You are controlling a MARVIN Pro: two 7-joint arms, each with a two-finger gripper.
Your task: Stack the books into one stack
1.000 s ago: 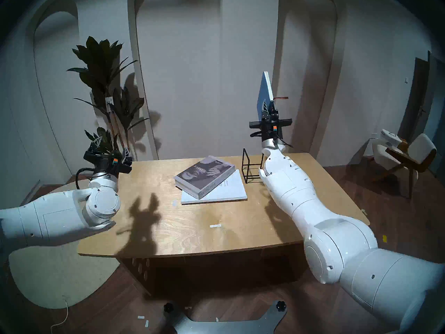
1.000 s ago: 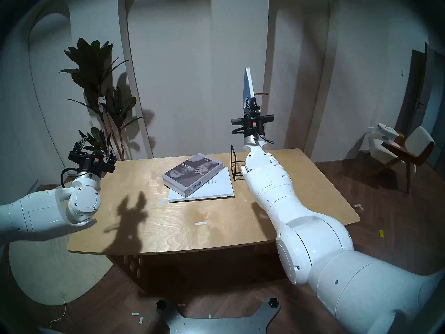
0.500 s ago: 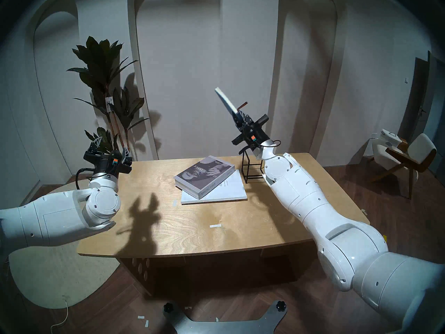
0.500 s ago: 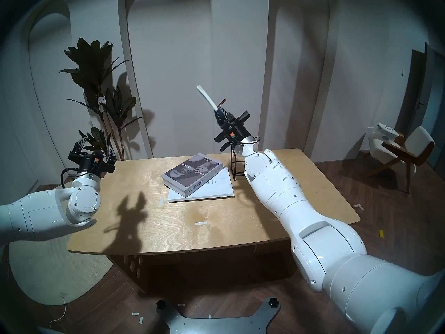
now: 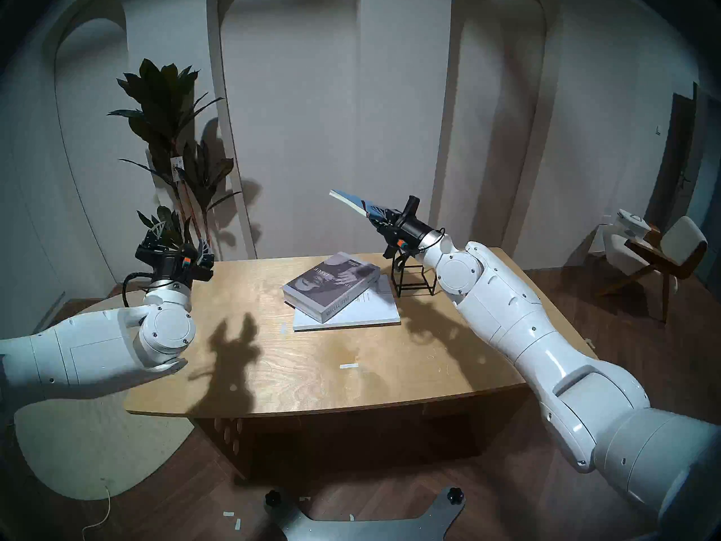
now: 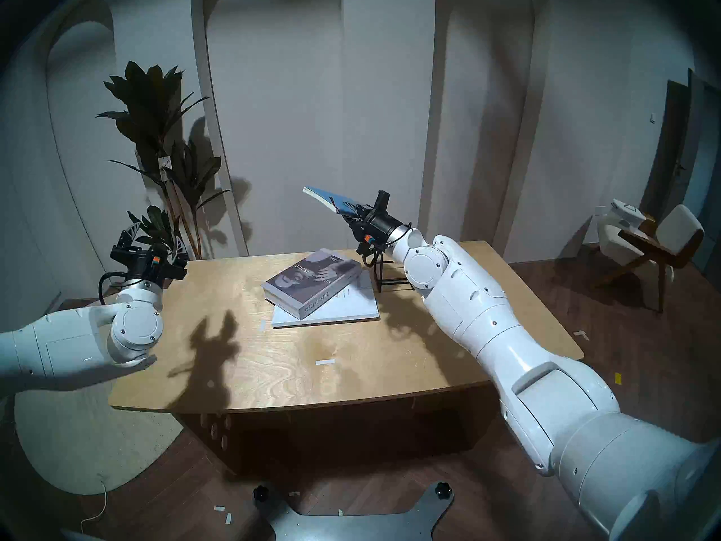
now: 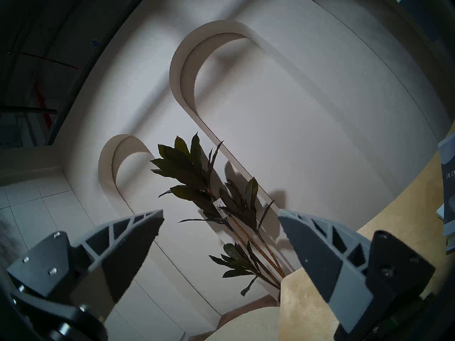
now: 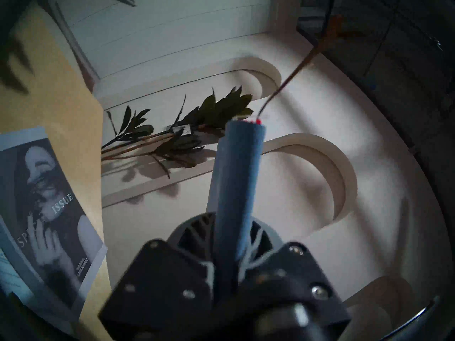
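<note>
A small blue book (image 5: pixel 353 201) hangs tilted in the air above the far side of the wooden surface (image 5: pixel 312 372), clamped at one end by the right claw (image 5: pixel 377 215). Below it lies the stack (image 5: pixel 343 298) — a thick grey book (image 5: pixel 331 284) on a large white one (image 5: pixel 374 313). The left claw (image 5: pixel 177 237) is spread wide, holding nothing, at the surface's left edge.

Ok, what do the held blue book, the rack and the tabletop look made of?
Blue book: matte cloth-like hardcover, probably; cream page edges, ribbon marker. Rack: thin black wire, likely painted metal. Table: pale plywood, swirling grain, satin sheen.
</note>
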